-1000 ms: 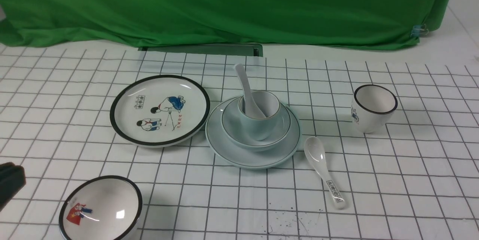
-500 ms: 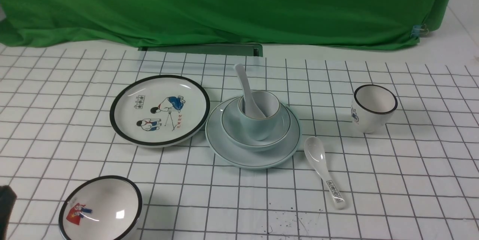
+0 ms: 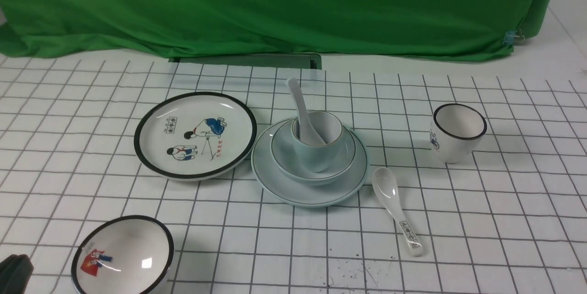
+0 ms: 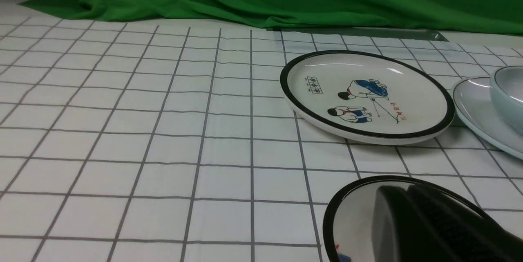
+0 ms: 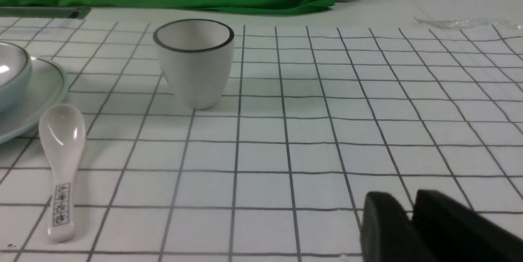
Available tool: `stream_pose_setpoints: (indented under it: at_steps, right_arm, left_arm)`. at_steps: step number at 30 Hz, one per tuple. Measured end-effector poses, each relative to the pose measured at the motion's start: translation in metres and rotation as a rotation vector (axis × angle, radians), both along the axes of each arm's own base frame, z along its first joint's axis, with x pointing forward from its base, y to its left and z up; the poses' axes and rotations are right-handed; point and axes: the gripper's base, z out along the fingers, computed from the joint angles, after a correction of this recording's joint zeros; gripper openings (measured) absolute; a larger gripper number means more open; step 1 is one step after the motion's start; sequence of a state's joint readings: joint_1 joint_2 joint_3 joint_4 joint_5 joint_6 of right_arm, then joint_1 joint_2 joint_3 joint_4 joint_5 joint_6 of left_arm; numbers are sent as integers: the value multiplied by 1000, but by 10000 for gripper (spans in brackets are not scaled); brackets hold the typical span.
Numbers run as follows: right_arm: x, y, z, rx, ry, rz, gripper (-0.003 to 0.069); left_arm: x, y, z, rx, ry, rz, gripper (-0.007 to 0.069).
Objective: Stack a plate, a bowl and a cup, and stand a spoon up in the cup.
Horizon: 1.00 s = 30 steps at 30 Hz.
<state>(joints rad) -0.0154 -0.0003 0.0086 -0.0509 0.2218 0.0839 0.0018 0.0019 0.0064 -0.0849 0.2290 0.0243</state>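
The pale blue-green plate (image 3: pixel 284 184) lies mid-table with the bowl (image 3: pixel 348 154) on it and the cup (image 3: pixel 316 156) in the bowl. The plain spoon (image 3: pixel 300 101) stands in the cup, handle leaning up and away. The plate's edge (image 4: pixel 474 102) and the bowl (image 4: pixel 508 94) show in the left wrist view, and again in the right wrist view (image 5: pixel 36 86) (image 5: pixel 12 70). My left gripper (image 3: pixel 13 273) is shut and empty at the near left edge, by the cartoon bowl (image 4: pixel 351 213). My right gripper (image 5: pixel 408 207) is part open and empty over the near right table, out of the front view.
A black-rimmed cartoon plate (image 3: pixel 195 134) lies left of the stack. A black-rimmed cartoon bowl (image 3: pixel 123 257) sits near left. A white printed spoon (image 3: pixel 396 209) lies right of the stack. A black-rimmed white cup (image 3: pixel 457 132) stands far right. Green cloth (image 3: pixel 275 5) backs the table.
My left gripper has drawn back and down toward the near left corner of the front view. The stack and the other dishes have not moved.
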Motion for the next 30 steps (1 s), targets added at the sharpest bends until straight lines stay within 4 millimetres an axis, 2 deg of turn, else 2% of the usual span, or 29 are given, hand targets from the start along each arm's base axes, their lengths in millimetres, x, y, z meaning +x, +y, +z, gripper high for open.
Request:
stream_pose_setpoints:
  at_steps: [30]
  right_arm:
    - [0,0,0,0,1,0,216]
  left_arm:
    - [0,1,0,12,0,9,-27]
